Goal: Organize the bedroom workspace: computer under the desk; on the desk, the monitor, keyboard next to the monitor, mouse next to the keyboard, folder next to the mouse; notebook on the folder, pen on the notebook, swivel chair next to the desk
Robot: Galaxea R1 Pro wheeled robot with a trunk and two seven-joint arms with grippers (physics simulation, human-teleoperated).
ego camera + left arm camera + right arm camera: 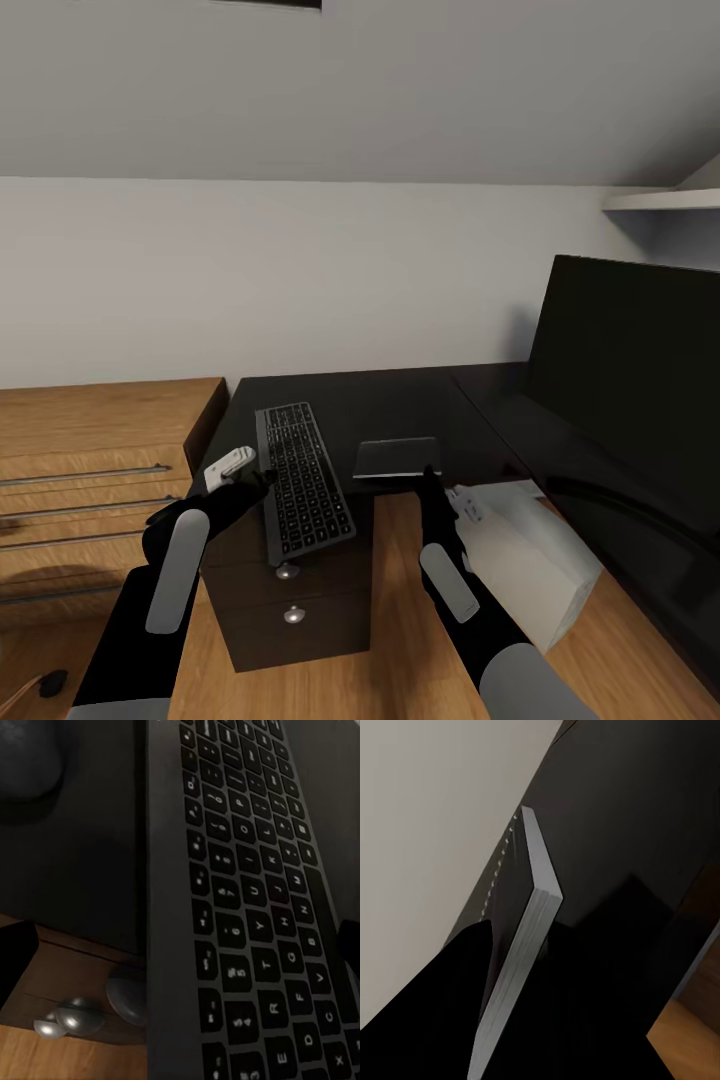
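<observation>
A big dark L-shaped desk (400, 400) fills the middle and right of the head view, with a plain white wall (250, 270) behind it. A large flat black monitor (625, 390) stands on the desk at about 3 o'clock. At 9 o'clock sits a light wooden dresser with metal rail handles (90, 450). A white box-shaped computer case (535, 560) rests on the wood floor (380, 640) at about 5 o'clock, beside the desk. Under the front of the desk is a dark drawer unit with two round silver knobs (290, 600). A long grey keyboard with black keys (300, 478) lies on the desk near the middle, and its near end sticks out over the desk edge. A thin dark notebook with pale page edges (397, 457) lies just to the right of the keyboard, toward 5 o'clock. The left gripper (232, 470) sits just beside the keyboard's left side; its fingers look wide apart and hold nothing that can be seen. The right gripper (430, 485) is at the notebook's near edge. From the right wrist view, the notebook (521, 945) is seen edge-on, but one cannot tell how wide the fingers are.
</observation>
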